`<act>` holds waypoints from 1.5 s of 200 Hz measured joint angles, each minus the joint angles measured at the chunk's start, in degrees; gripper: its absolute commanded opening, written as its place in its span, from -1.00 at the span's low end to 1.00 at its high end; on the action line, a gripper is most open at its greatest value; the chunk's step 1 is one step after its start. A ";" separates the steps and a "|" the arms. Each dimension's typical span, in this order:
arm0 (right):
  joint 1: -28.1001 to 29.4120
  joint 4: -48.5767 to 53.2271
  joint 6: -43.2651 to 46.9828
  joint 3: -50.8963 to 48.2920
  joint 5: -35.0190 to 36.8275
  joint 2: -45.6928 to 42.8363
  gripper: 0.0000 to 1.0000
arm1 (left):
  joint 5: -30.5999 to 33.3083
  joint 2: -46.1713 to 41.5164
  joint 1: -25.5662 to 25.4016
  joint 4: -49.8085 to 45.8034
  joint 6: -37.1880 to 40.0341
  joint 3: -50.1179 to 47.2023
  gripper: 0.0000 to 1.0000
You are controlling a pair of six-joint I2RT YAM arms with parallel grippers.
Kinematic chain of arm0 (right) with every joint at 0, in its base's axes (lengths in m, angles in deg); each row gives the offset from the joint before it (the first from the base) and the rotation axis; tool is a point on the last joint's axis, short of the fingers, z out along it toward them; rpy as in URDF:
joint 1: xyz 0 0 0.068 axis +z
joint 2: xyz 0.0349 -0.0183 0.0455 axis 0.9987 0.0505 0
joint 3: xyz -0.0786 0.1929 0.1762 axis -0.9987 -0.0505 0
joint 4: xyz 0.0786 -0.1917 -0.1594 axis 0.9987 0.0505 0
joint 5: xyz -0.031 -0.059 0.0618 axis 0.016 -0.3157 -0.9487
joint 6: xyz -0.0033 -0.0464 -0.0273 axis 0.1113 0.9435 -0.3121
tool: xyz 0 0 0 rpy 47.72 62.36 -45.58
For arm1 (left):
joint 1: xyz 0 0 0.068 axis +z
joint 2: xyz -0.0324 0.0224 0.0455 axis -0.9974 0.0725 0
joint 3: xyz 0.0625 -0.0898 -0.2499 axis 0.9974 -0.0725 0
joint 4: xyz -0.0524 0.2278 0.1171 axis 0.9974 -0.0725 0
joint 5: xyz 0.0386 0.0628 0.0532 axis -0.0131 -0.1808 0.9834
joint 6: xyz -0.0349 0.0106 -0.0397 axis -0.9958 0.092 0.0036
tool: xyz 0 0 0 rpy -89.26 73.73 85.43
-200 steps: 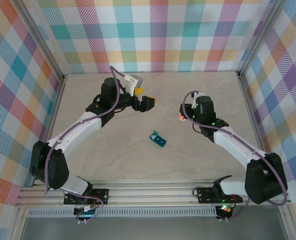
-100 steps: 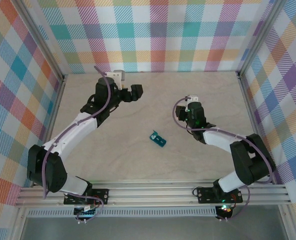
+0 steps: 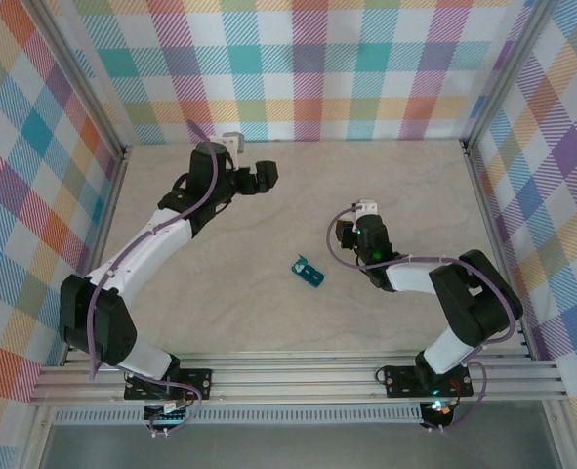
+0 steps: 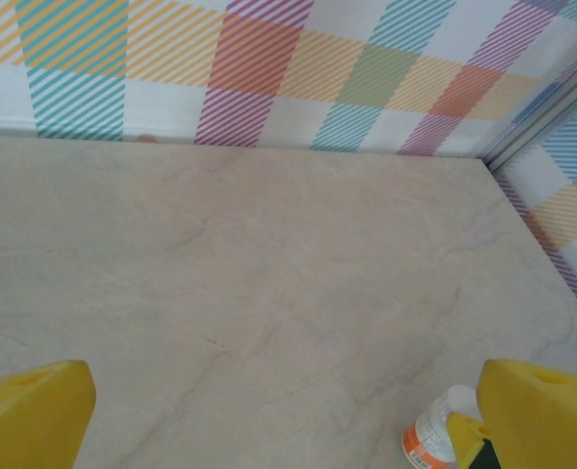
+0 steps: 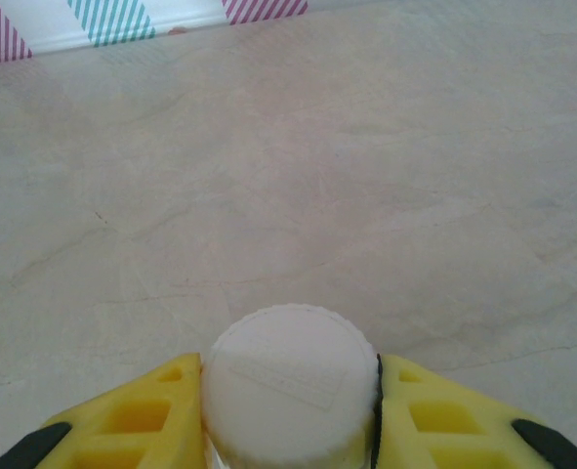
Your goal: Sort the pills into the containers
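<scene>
One teal pill box (image 3: 307, 271) lies on the pale marbled bench (image 3: 220, 313), apart from both arms. Just beyond it and to its right, the right end effector (image 5: 288, 401) clamps its yellow fingers (image 5: 146, 420) on the ribbed cap of a white bottle (image 5: 283, 371) with an orange label. Well beyond the pill box, to its left, the left end effector (image 3: 266, 176) hangs spread wide, holding nothing.

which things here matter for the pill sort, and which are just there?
In the job:
- teal pill box
- white bottle, gripped at its cap by the right gripper
- left gripper, open, holding nothing

Just there:
- plaid walls
- metal rail at the near edge
</scene>
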 measured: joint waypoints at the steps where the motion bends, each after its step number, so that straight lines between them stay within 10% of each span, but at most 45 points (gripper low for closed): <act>1: 0.04 -0.04 0.00 -0.02 0.00 0.00 -0.21 | 0.04 0.00 0.00 0.04 -0.09 -0.09 1.00; 104: 0.09 4.66 -1.53 -0.98 -1.25 -3.26 0.44 | 0.87 -0.24 0.00 -3.85 0.94 -2.58 1.00; 202: 0.20 42.91 -10.03 12.35 -20.48 -27.06 0.43 | -0.55 5.31 0.00 -14.51 2.91 0.33 1.00; 300: 9.01 58.12 -14.58 12.74 -24.50 -14.78 0.39 | -5.35 16.11 -2.03 -24.28 6.03 8.02 1.00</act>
